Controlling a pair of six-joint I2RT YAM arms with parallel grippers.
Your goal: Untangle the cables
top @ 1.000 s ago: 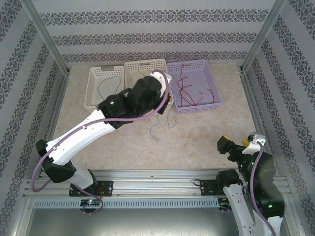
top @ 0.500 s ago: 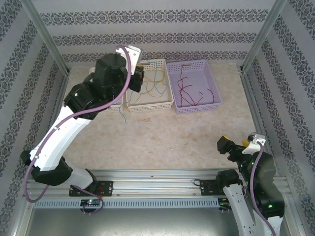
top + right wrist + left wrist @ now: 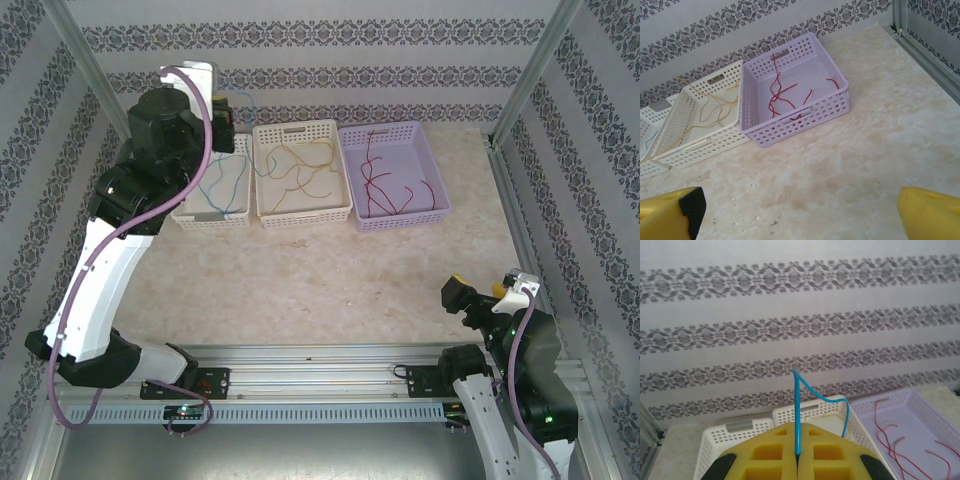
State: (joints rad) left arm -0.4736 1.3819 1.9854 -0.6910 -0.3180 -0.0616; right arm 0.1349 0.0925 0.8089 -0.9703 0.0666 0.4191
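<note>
Left pincer (image 3: pixel 797 442): shut tight, pinching the blue cable (image 3: pixel 796 400), high above the left white basket (image 3: pixel 188 214).
Cable axis: upright out of the jaws, looping over, trailing down toward the middle white basket.
Right pincer (image 3: pixel 800 214): wide open, empty, raised over the bench (image 3: pixel 865 150), well apart.
Nearer arm: left.
Top view: the hanging run.
Left wrist view: the pinch itself.
</note>
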